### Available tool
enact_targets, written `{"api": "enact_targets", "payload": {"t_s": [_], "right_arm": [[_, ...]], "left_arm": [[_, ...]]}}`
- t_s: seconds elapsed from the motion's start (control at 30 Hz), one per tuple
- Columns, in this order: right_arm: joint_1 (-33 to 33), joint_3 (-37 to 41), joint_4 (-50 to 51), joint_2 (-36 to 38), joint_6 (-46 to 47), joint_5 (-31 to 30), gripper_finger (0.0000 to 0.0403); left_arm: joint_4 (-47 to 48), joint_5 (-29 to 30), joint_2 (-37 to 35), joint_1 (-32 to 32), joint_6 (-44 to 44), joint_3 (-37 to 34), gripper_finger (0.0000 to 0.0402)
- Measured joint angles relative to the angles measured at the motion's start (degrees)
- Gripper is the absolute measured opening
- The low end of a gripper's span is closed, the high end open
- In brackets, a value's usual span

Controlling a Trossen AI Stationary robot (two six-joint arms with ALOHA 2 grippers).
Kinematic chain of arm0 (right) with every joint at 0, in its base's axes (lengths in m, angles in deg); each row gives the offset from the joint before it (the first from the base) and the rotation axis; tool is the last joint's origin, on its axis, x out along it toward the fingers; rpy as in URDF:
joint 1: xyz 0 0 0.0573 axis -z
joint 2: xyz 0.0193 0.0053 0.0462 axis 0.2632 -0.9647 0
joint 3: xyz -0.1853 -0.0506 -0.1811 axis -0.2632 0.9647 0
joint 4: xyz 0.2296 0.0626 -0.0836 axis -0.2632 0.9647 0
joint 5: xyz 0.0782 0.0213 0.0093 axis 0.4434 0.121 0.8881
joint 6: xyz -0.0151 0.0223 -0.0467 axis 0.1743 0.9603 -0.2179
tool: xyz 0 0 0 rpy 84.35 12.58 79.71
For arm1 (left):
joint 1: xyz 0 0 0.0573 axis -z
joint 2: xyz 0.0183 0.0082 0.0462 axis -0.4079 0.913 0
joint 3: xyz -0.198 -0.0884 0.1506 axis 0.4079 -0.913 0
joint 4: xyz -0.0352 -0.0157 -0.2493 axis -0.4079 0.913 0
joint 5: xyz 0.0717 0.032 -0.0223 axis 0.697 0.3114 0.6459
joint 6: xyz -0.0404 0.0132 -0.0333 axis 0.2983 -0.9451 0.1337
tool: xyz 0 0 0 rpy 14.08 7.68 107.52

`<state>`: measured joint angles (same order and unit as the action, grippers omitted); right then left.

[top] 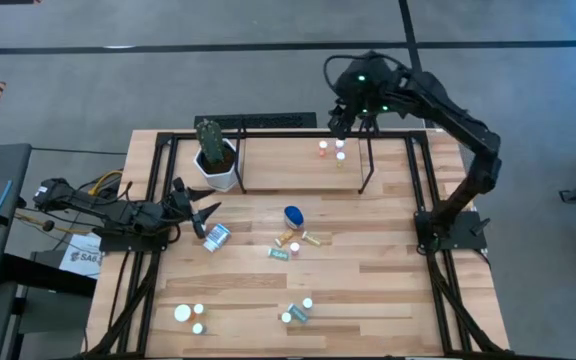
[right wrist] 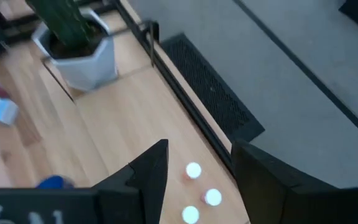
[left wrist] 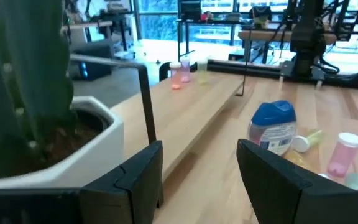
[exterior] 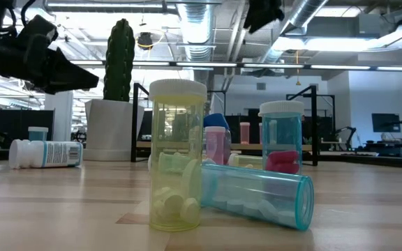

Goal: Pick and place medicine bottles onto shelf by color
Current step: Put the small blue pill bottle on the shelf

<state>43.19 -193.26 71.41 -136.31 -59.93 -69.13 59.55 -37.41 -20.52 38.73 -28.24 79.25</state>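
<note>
The shelf point(top: 288, 165) stands at the table's far side. Three small white-capped bottles point(top: 340, 146) stand upright on its right part; the right wrist view shows their caps point(right wrist: 193, 170) from above. My right gripper point(top: 341, 122) hangs high over them, open, with nothing between its fingers point(right wrist: 197, 149). My left gripper point(top: 204, 214) hovers at the table's left beside the cactus pot, open and holding nothing point(left wrist: 199, 155). A rounded blue bottle point(top: 294, 215) stands mid-table, with a cluster of small bottles point(top: 290, 246) lying just in front of it.
A white pot with a green cactus point(top: 216, 160) stands at the shelf's left end. A white bottle with a teal label point(top: 216, 237) lies close to my left gripper. More bottles stand near the front edge at the left point(top: 190, 316) and centre point(top: 297, 312).
</note>
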Motion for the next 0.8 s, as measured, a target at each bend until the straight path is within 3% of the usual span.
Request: {"api": "enact_targets", "payload": {"t_s": [0.17,0.4,0.57,0.67,0.8], "right_arm": [[-1.3,0.0,0.2,1.9,1.6,0.0,0.0195],[-1.3,0.0,0.2,2.2,1.8,0.0,0.0195],[-1.2,0.1,0.2,1.8,2.0,0.0,0.0195],[-1.6,0.0,0.4,1.4,3.3,0.0,0.0195],[-1.6,0.1,0.9,1.4,3.7,0.0,0.0195]], "left_arm": [[-1.4,-0.1,0.0,0.0,1.8,0.0,0.0196],[-14.9,-5.0,0.0,0.0,3.3,0.0,0.0196],[-24.3,-3.0,0.0,0.0,3.8,0.0,0.0196],[-26.1,0.8,0.0,0.0,3.9,0.0,0.0196],[-26.2,1.2,0.0,0.0,5.8,0.0,0.0196]]}}
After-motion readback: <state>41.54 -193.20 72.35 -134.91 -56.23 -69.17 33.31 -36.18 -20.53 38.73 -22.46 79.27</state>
